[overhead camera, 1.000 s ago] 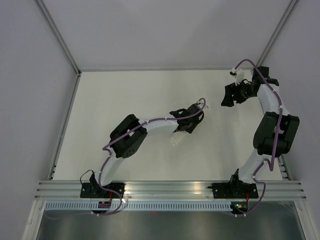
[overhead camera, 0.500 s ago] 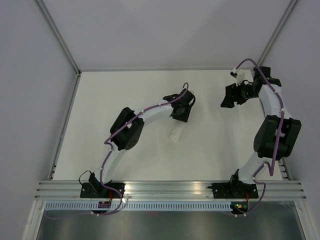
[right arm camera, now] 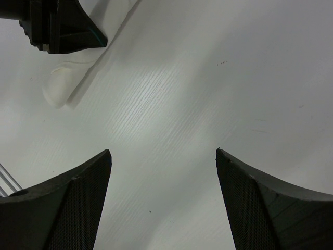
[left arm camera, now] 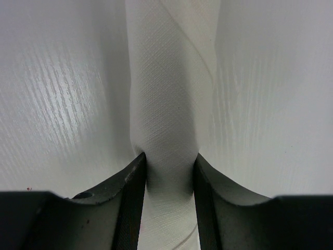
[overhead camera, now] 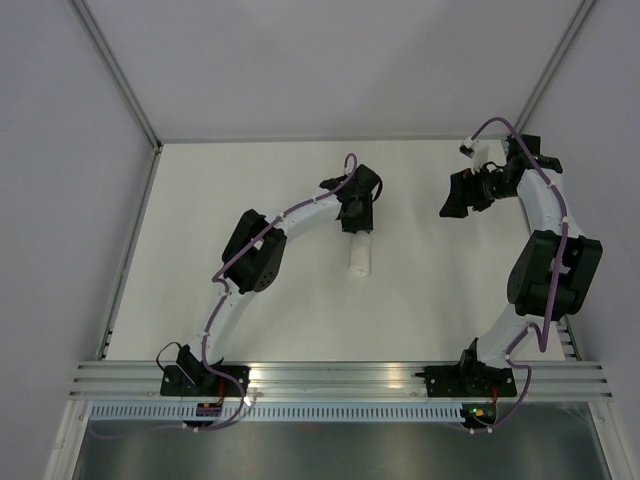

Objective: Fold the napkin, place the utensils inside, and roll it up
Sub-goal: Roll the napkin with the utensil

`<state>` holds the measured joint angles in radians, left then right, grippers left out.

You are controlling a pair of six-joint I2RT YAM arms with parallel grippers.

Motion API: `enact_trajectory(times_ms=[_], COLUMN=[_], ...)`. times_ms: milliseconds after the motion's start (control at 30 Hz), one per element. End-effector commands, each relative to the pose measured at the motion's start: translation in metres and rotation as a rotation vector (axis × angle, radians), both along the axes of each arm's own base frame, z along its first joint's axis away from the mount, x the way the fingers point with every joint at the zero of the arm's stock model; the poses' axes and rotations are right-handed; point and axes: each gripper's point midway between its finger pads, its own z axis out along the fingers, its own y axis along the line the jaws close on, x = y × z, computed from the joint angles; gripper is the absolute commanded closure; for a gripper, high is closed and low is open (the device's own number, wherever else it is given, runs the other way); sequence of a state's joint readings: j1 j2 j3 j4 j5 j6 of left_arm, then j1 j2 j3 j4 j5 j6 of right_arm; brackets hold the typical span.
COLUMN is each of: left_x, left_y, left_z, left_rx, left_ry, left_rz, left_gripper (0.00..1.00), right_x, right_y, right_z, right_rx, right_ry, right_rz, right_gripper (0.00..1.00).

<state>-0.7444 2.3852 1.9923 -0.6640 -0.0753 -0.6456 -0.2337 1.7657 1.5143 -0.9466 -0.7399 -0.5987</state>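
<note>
Partly under left gripper (overhead camera: 357, 226), rolled napkin (overhead camera: 359, 258).

The napkin (left arm camera: 169, 104) is matt woven cloth; the table (right arm camera: 171, 94) is smooth, faintly glossy, finely grained.

rolled napkin (overhead camera: 359, 258) on table (overhead camera: 250, 180), left fingers (left arm camera: 130, 203) around its far end — right fingers (right arm camera: 67, 208) well right

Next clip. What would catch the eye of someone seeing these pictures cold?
The napkin stands out first: rolled into a slim white cylinder near the middle of the table, its far end pinched in the left gripper. Next is the right gripper, wide open and holding nothing, toward the far right of the table. No utensil is visible.
</note>
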Motion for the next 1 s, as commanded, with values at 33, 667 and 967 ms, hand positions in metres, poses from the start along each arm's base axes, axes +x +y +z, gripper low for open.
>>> enact_trajectory(times_ms=[33,667,967], left_x=[-0.009,0.009,0.008], left_y=[0.037,0.040,0.032], left_z=[-0.057,-0.020,-0.006], left_rx=[0.105,0.095,0.099], left_ry=[0.153,0.038,-0.009], left_rz=[0.157,0.185,0.169], left_gripper=[0.54,0.41,0.40], right_x=[-0.007,-0.018,-0.022], right_y=[0.004,0.007,0.008], right_z=[0.014,0.004,0.001], right_rx=[0.019,0.017,0.017], right_ry=[-0.034,-0.023,-0.019], right_rz=[0.018,0.051,0.063], right_gripper=[0.13,0.13,0.14])
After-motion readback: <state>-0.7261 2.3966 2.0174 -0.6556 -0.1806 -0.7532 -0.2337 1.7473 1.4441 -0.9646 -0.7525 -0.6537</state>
